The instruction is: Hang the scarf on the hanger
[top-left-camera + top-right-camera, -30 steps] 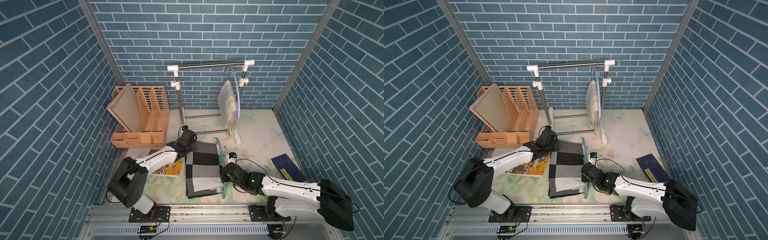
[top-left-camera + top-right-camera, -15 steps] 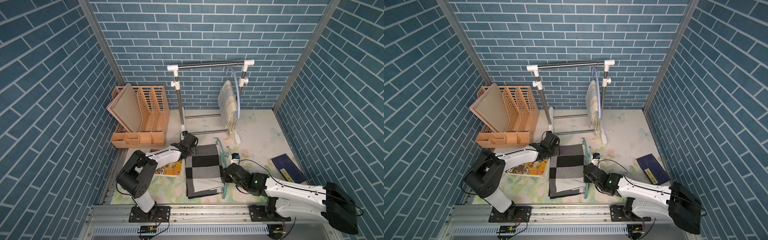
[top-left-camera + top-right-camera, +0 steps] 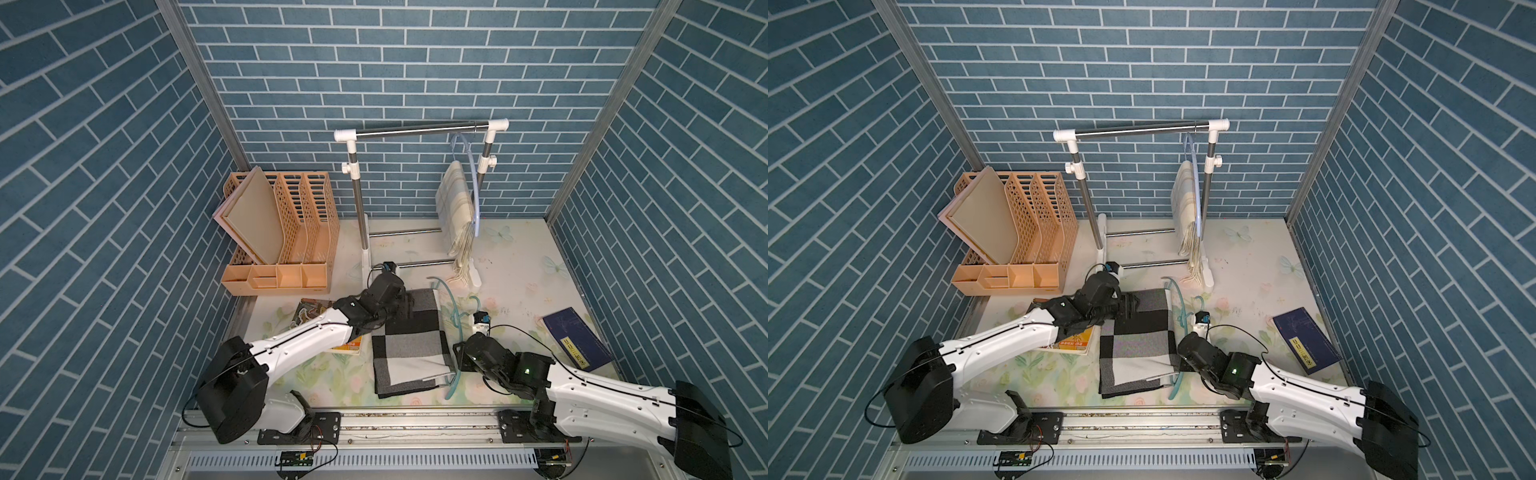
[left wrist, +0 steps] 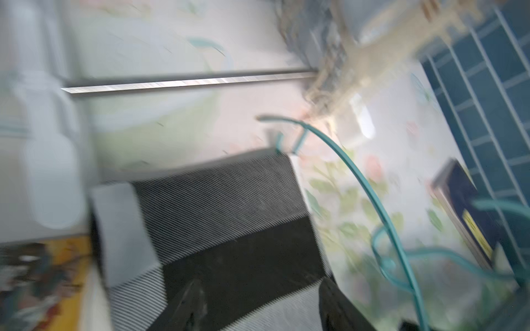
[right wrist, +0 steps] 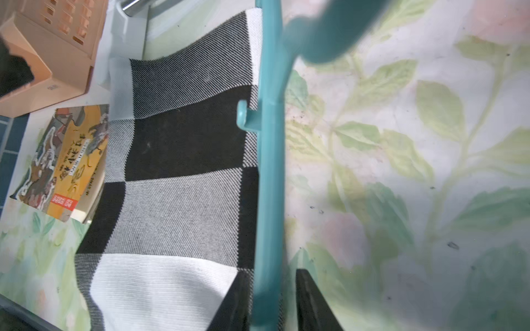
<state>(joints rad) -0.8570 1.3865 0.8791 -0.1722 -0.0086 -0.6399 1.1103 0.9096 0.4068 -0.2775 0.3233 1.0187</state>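
Observation:
A black, grey and white checked scarf (image 3: 409,345) (image 3: 1136,345) lies flat on the table. A teal hanger (image 3: 454,316) (image 3: 1179,311) lies along its right edge. In the right wrist view the hanger's bar (image 5: 269,172) rests over the edge of the scarf (image 5: 183,200). My right gripper (image 3: 456,362) (image 3: 1179,362) (image 5: 272,303) straddles that bar, open, with a thin gap at one finger. My left gripper (image 3: 409,309) (image 3: 1133,308) (image 4: 263,309) hangs open over the scarf's (image 4: 229,206) far left corner, with nothing in it.
A clothes rack (image 3: 415,131) stands at the back, with a beige scarf (image 3: 457,212) hanging on a pale blue hanger. An orange file organiser (image 3: 286,232) sits at back left. A yellow book (image 3: 347,347) lies beside the scarf. A dark blue book (image 3: 577,338) lies at the right.
My left gripper has opened and let go of the scarf's far corner, and has shifted a little nearer over the cloth. The right gripper's jaws have loosened slightly around the hanger bar.

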